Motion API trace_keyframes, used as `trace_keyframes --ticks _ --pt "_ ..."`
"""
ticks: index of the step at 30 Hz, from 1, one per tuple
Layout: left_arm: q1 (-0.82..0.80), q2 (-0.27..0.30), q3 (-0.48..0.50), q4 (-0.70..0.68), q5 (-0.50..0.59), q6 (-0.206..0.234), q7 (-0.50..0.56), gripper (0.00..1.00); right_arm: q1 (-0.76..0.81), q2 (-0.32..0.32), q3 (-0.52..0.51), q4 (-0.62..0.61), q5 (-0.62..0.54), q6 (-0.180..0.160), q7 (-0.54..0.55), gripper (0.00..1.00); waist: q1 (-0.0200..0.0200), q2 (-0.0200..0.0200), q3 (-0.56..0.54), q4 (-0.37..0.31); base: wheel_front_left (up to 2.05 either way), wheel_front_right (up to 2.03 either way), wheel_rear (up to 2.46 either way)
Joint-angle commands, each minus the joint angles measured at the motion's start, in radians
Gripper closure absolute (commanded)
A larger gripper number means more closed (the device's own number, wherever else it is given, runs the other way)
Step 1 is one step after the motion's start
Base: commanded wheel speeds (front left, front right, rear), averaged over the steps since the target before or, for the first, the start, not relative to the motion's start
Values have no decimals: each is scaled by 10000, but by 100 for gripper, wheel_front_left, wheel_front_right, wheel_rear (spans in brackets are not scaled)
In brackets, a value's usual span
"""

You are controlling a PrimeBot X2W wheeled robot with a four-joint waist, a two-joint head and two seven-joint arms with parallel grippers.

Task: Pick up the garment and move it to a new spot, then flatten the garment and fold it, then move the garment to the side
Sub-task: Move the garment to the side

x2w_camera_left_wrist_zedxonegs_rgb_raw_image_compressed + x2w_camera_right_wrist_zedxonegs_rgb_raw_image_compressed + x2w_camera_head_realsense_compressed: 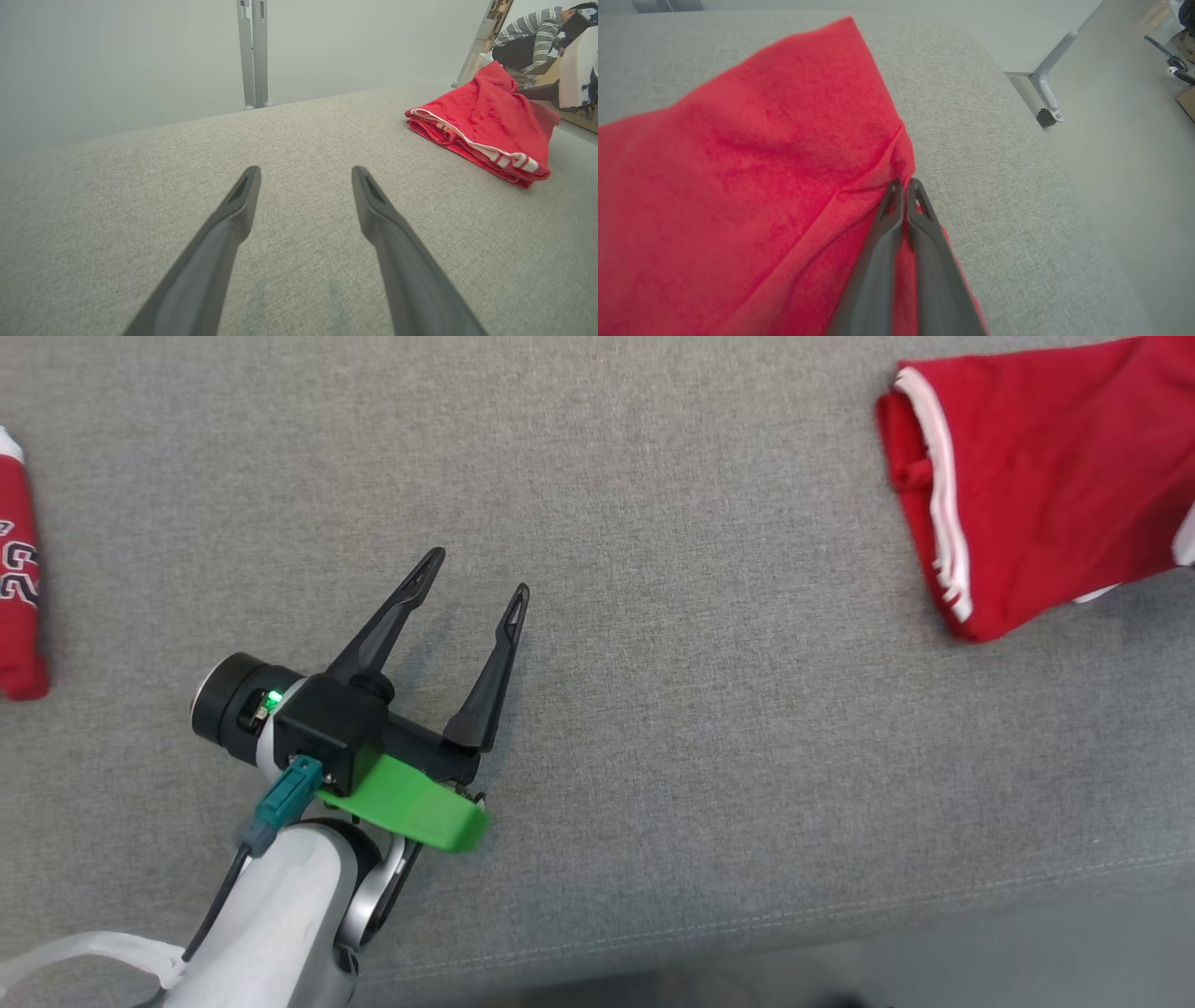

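Grey fabric surface [709, 728] fills the head view, pale wall behind it in the left wrist view. Red garment [1046, 485] with white trim sits at upper right of the head view, lying in stacked layers, so it looks already folded, not spread flat. In the left wrist view, at the upper right, its far end [486, 121] rises off the surface. Right gripper [905, 183] has its fingers pressed together on the garment's edge [738, 186], cloth puckering at the tips, near the surface's rounded corner. Left gripper [477, 572] is at lower left of the head view, fingers spread wide, nothing between them, over bare surface and well apart from the garment. Second red piece [19, 579] with dark print pokes in at the left edge. Person [532, 37] in a striped top at far upper right of the left wrist view. Judgement: flattening and folding seem done; what's left is likely the carry to the side and the release.
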Motion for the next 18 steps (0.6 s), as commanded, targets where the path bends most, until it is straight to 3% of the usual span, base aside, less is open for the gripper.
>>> trace_keyframes --ticks 1,9,16,17,18 --pt "-151 120 -16 -155 101 43 79 0 -187 -264 -159 109 -201 -18 -165 100 0 -1 406 -161 0 0 0" --pt "-100 368 -264 -1072 289 45 531 0 -509 -1062 -1305 452 -1522 -18 -1097 100 0 -1 903 -75 0 0 0" --pt "-104 452 -406 -1460 334 44 749 0 -812 -1276 -1854 371 -2495 -18 -1524 100 0 -1 1181 18 0 0 0" --pt "-100 460 -411 -1498 336 56 750 0 -875 -1274 -1944 323 -2622 -18 -1632 82 0 -1 1225 32 0 0 0" --pt "-105 467 -411 -1525 329 70 747 0 -908 -1226 -1987 341 -2761 -18 -1670 0 0 -1 1254 43 0 0 0"
